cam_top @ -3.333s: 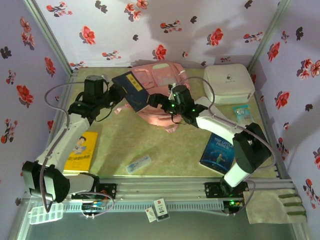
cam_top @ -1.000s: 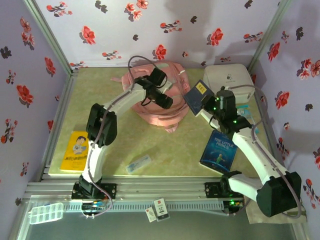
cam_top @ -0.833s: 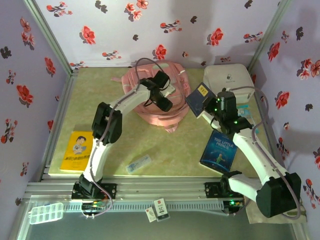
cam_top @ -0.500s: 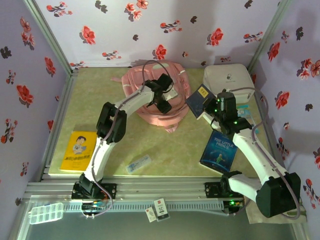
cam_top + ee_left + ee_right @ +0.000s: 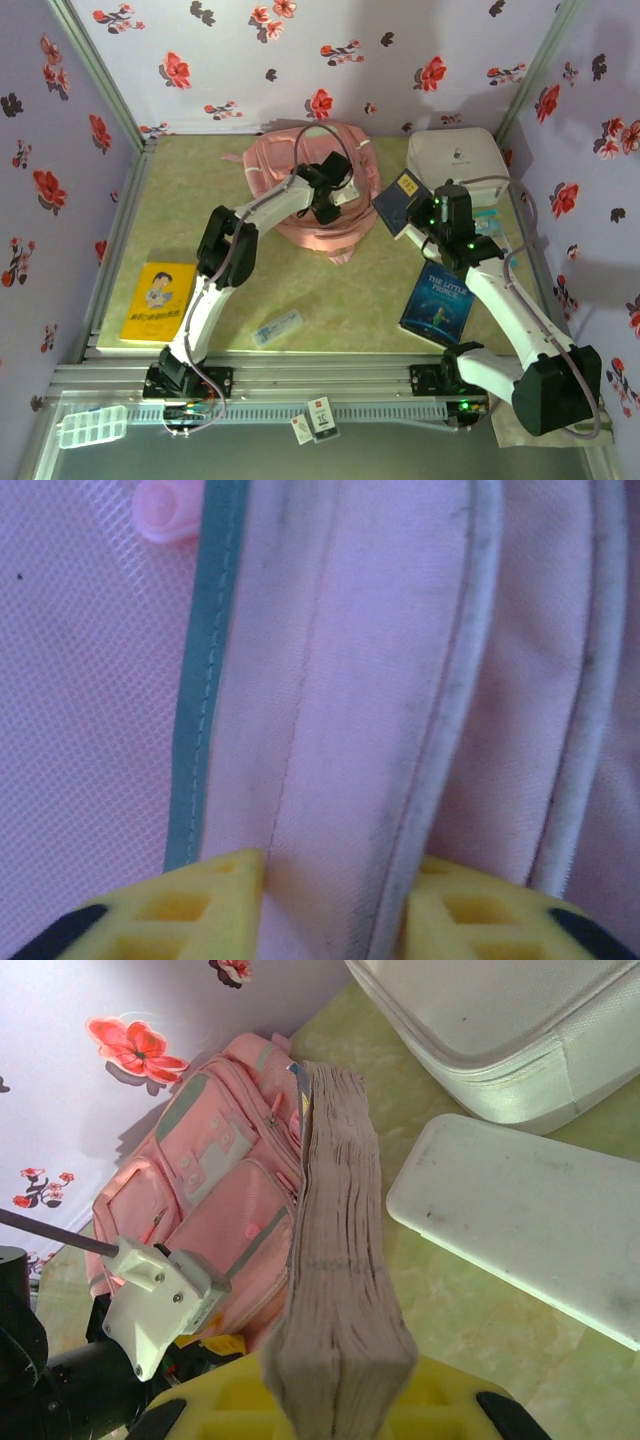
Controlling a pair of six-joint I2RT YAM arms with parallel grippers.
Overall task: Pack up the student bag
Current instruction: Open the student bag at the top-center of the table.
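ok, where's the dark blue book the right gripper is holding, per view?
Top external: the thick dark blue book is right of centre, between the large pink fabric backpack and the white rounded hard case, held by the right gripper.
Right wrist: lower centre, page edge toward the camera.
Left wrist: not in it, just pink fabric.
Shared landmark: the pink backpack.

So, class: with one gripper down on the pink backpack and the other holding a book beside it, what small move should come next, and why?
Probably the left gripper should close on the fold of the student bag between its fingers and lift it to open the bag. The right gripper already holds the dark blue book beside it, waiting for an opening.
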